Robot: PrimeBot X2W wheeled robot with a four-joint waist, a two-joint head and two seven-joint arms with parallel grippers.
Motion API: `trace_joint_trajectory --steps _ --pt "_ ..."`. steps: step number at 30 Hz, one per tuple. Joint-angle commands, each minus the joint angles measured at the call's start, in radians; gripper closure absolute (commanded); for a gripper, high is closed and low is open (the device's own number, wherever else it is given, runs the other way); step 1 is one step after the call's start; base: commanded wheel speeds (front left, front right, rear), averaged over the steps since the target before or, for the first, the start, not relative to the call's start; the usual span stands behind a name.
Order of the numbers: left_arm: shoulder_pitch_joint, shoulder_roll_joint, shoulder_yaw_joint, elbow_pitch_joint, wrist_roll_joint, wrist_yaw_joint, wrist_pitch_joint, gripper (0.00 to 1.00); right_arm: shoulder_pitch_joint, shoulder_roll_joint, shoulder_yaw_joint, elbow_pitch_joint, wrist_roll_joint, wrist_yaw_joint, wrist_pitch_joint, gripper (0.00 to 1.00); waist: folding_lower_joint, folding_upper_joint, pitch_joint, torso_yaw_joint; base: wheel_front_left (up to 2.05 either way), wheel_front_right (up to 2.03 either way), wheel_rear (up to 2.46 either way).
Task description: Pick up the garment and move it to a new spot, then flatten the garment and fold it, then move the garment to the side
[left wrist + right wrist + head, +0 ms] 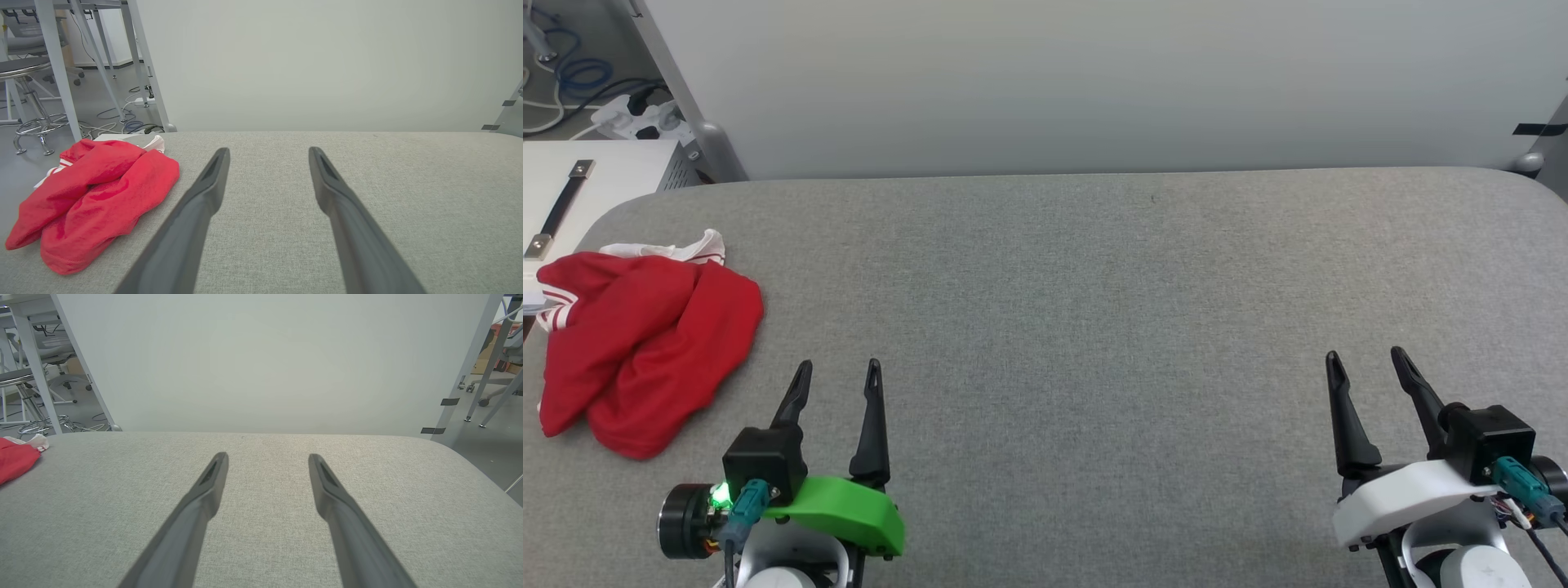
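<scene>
Pickup pending: the crumpled red-and-white jersey T-shirt [645, 343] sits untouched on the grey table [1094, 327]. Left gripper [840, 365] (jaws apart, as on the right gripper [1364, 355]) should reach it.

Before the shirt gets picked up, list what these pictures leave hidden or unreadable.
Shirt front, head and left wrist views: crumpled folds hide any print.
Shirt, right wrist view: cut off by the left edge.
Cables, head view: cut off by the top left corner, ends unseen.
</scene>
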Motion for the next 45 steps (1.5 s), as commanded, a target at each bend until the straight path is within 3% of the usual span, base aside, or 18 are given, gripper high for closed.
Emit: trace_joint_trajectory --steps 1,37,45 --pt "-0.001 -0.002 -0.001 -0.002 -0.011 -0.007 -0.01 0.0 0.003 0.001 -0.002 -0.005 0.008 0.0 -0.013 0.0 -0.0001 0.0 0.001 0.0 0.0 0.0 0.0" --pt "-0.007 -0.004 -0.045 0.106 -0.094 -0.035 -0.097 0.0 0.005 0.001 0.001 0.055 0.051 -0.001 -0.098 0.0 -0.0001 0.0 0.015 0.003 0.0 0.0 0.0" --pt "-0.012 -0.005 -0.049 0.111 -0.106 -0.036 -0.114 0.0 0.01 0.002 0.013 0.048 0.066 -0.001 -0.115 0.0 -0.0001 0.0 0.015 0.037 0.0 0.0 0.0"
